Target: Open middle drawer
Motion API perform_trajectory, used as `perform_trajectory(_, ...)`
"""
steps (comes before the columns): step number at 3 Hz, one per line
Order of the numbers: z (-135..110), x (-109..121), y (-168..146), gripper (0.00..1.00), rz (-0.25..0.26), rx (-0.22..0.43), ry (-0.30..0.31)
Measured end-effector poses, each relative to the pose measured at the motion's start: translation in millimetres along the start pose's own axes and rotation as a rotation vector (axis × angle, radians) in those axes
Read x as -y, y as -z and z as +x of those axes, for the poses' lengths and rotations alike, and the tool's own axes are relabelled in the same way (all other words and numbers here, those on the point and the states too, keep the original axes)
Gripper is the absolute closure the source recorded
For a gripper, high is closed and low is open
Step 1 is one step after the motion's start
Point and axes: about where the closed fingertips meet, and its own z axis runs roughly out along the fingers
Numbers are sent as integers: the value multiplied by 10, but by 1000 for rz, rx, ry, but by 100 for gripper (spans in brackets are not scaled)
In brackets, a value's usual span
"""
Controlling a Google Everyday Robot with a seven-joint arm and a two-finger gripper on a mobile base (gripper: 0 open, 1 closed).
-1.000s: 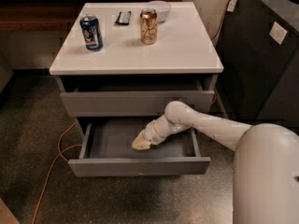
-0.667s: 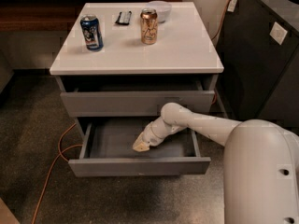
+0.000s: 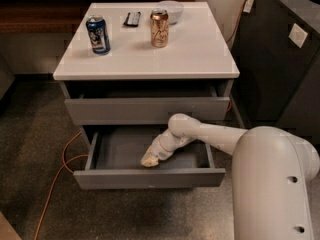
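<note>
White robot arm (image 3: 270,174) fills the lower right. Its big rounded housing sits in front of the cabinet, and a slimmer link reaches left and down into the open drawer.

The three-drawer cabinet has a white top (image 3: 200,54) over a grey body and stands on a dark speckled floor (image 3: 30,134). A dark unit (image 3: 280,69) stands just beside its right side.

The middle drawer (image 3: 150,178) sits below the uppermost front and stands well out toward the camera. It has a plain flat grey front panel with no handle, thin grey side walls and a shallow grey box floor. Nothing shows inside but the arm's end. The uppermost drawer front (image 3: 145,110) is taller, grey and nearly closed, with a dark gap under the top. The lowest front is hidden below the open drawer.

The gripper (image 3: 149,160) is down inside the middle drawer. It rests on or just above the drawer floor near the middle, just behind the front panel. The tip looks pale yellowish. It is pressed together.

An orange cable (image 3: 60,169) loops on the floor by the drawer's left side.

On the top:
- White bowl (image 3: 170,9) at the back edge, right of centre.
- Copper can (image 3: 159,28) upright, just in front of the bowl.
- Blue can (image 3: 98,34) upright, near the left edge.
- Dark remote (image 3: 132,19) flat near the back edge, between the cans.
</note>
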Motion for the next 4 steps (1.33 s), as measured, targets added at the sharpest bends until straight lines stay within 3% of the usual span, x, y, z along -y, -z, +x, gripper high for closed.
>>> perform_trajectory(4,-46,-594,-232,100,-117,28,-6)
